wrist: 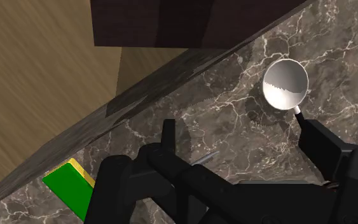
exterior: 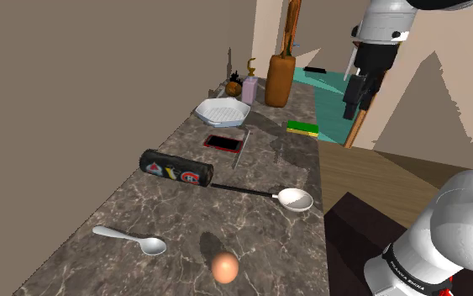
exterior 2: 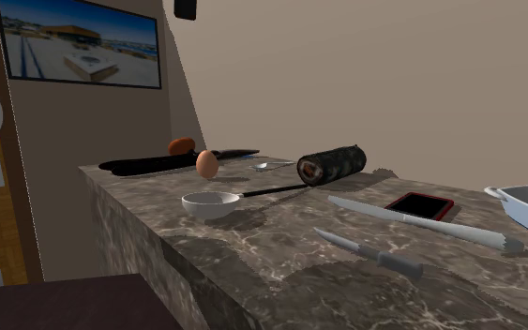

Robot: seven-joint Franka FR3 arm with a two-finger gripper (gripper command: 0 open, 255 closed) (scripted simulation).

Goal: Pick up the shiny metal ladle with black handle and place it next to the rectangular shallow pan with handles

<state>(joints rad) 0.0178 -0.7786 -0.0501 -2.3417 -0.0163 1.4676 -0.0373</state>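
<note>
gripper (exterior: pixel 354 108) hangs high over the far stretch of the counter (exterior: pixel 251 244) in the shoulder view, jaws spread with only marble between them, nothing held. ladle (exterior: pixel 293 199) lies flat on the counter, well below the gripper and nearer the stand. its bowl sits by the counter's open edge, and the thin dark handle runs away from that edge toward the rolled pencil case (exterior: pixel 176 169); can't tell if the tip touches it. in the wrist view the ladle (wrist: pixel 285 84) bowl shows just ahead of one finger (wrist: pixel 320 143) and the handle passes beneath that finger, so the jaws sit offset beside the handle, not straddling it. my read: closing line is already roughly across the handle, so shift sideways, then descend. pan (exterior: pixel 223 111) is well apart, further along the counter, with the red phone (exterior: pixel 224 142) and knife (exterior: pixel 241 147) between. pan and ladle bowl both look empty.
</note>
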